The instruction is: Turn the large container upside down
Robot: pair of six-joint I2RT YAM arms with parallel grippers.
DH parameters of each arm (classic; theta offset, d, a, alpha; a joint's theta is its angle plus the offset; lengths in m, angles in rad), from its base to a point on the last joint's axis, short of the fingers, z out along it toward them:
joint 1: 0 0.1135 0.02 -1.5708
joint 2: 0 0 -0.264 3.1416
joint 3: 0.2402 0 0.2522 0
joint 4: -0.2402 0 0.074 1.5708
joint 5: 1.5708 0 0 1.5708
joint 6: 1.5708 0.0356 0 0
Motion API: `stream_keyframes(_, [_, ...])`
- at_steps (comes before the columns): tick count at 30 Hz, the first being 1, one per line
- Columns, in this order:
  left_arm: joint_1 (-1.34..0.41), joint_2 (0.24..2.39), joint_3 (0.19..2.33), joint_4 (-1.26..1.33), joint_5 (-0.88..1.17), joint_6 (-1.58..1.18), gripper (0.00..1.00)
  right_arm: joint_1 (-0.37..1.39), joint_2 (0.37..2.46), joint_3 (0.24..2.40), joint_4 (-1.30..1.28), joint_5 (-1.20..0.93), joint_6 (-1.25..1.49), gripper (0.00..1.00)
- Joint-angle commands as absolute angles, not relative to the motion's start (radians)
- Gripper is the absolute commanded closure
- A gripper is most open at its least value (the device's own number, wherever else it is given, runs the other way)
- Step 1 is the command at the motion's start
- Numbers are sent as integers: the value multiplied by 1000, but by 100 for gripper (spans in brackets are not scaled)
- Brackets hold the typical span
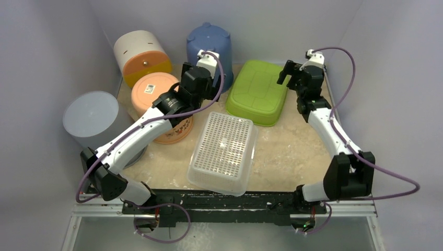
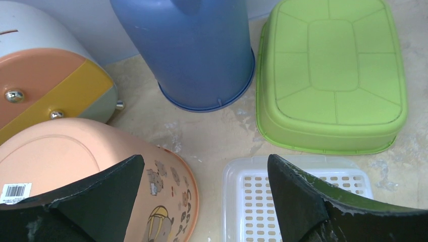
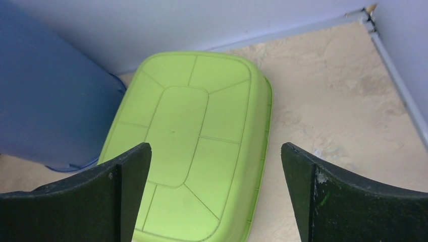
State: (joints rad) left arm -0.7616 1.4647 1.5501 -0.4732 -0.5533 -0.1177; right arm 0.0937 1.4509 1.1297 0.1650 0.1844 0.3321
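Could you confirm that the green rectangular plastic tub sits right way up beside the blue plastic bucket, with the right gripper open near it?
Not quite: the green rectangular plastic tub lies upside down, its panelled base facing up, as the right wrist view shows. It is beside the blue plastic bucket, and the right gripper is open near it.

Green tub (image 3: 186, 131) bottom up (blue bin (image 3: 45, 91) just beside), right hand (image 3: 215, 148) spread wide

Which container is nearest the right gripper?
The lime-green rectangular tub, upside down, directly before the open right gripper; the rest sit farther left.
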Motion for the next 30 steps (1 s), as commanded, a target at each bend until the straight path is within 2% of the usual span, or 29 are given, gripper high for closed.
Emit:
stream_keyframes(1, [-766,1428,1527,-398,-556,-138,11,128,1355,1115,149,126,189,0])
stream_keyframes(6, [-767,1433,1502,-379,-557,-141,11,203,1374,1176,28,187,140,0])
stream_keyframes(19, [-767,1441,1456,-361,-543,-165,11,235,1348,1151,73,120,135,0])
stream_keyframes(30, [-767,1426,1401,-329,-536,-165,11,244,1372,1158,56,178,123,0])
